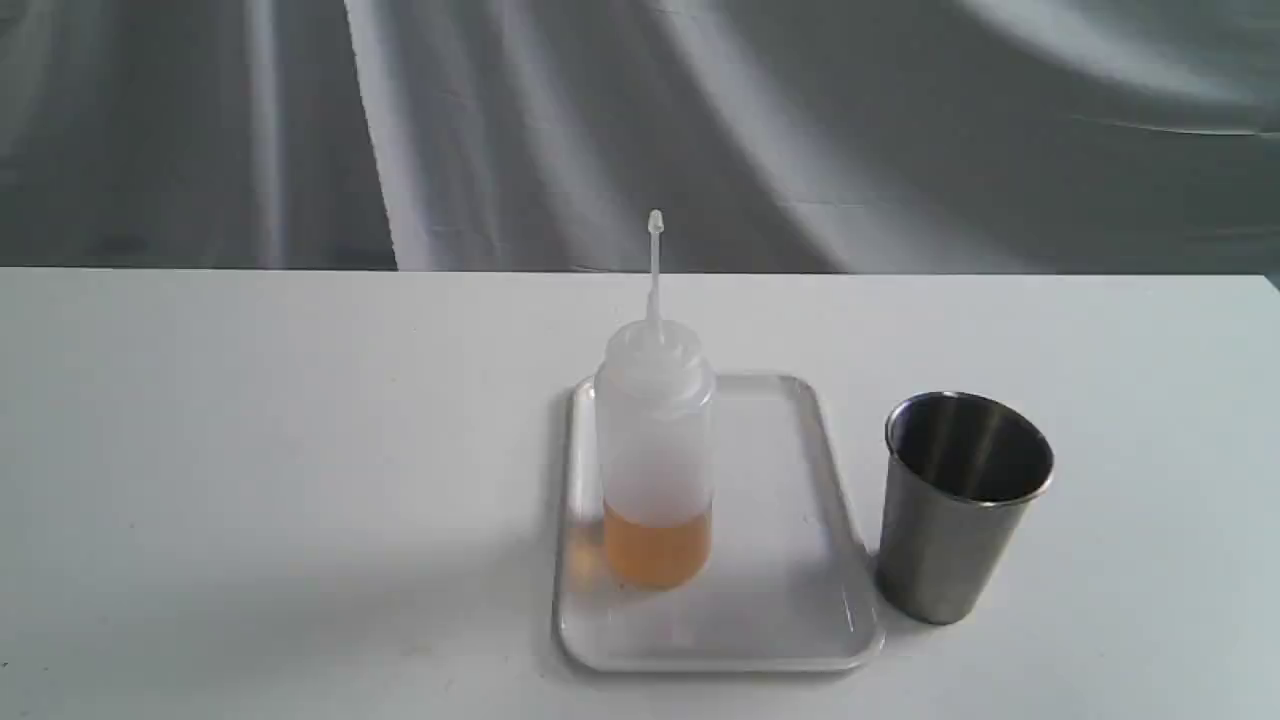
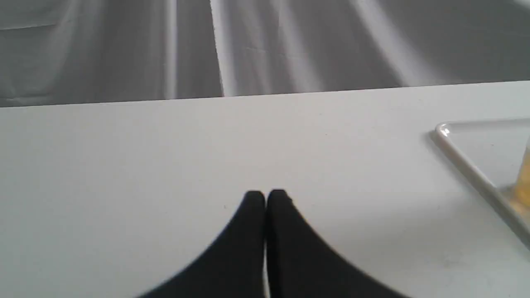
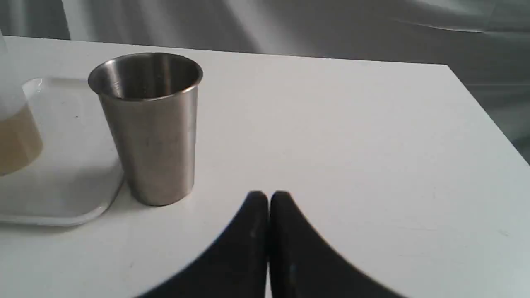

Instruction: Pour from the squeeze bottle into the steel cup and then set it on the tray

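Observation:
The squeeze bottle (image 1: 655,450) stands upright on the white tray (image 1: 790,600), its amber liquid filling the lower part and its nozzle sticking straight up. The steel cup (image 1: 962,505) stands upright on the table just right of the tray. Neither gripper shows in the exterior view. My left gripper (image 2: 265,196) is shut and empty above bare table, with the tray's corner (image 2: 445,131) and a sliver of the bottle (image 2: 525,178) off to one side. My right gripper (image 3: 268,198) is shut and empty, a short way from the cup (image 3: 151,128), the tray (image 3: 78,182) and the bottle (image 3: 14,136).
The white table (image 1: 250,450) stretches wide to the left of the tray and behind it. Its far edge meets a grey draped cloth backdrop (image 1: 640,130). The table's right corner (image 3: 449,66) shows in the right wrist view.

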Motion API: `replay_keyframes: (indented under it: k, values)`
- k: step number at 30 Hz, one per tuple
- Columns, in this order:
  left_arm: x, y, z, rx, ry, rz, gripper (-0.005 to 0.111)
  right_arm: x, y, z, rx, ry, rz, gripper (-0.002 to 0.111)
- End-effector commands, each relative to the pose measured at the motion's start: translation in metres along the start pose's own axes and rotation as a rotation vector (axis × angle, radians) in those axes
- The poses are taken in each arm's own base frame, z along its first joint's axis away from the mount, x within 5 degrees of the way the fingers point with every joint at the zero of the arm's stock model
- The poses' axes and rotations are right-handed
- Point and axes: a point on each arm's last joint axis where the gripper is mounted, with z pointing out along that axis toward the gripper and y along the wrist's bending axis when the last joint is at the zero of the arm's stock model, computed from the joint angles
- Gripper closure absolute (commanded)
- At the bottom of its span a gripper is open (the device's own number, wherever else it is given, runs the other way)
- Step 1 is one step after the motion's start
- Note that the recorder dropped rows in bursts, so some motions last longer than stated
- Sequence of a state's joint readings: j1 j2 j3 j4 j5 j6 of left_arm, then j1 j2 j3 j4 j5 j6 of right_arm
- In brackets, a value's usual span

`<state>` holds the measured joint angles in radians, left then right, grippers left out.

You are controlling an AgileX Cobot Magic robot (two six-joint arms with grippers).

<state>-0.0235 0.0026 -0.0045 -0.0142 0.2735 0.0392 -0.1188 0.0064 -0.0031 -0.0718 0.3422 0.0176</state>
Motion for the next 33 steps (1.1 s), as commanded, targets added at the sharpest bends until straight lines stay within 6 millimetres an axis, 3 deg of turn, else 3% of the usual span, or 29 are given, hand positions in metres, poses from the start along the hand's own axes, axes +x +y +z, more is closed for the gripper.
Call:
replay_keyframes:
  k: [1, 33]
  values:
    - [0.0007, 0.0001, 0.0002, -0.002, -0.006, -0.004, 0.107, 0.0013, 0.0, -0.0001, 0.002, 0.003, -0.005, 0.108]
    - [0.0007, 0.0001, 0.0002, -0.001, -0.006, -0.006, 0.107, 0.001, 0.0006, -0.0001, -0.004, -0.001, 0.013, 0.108]
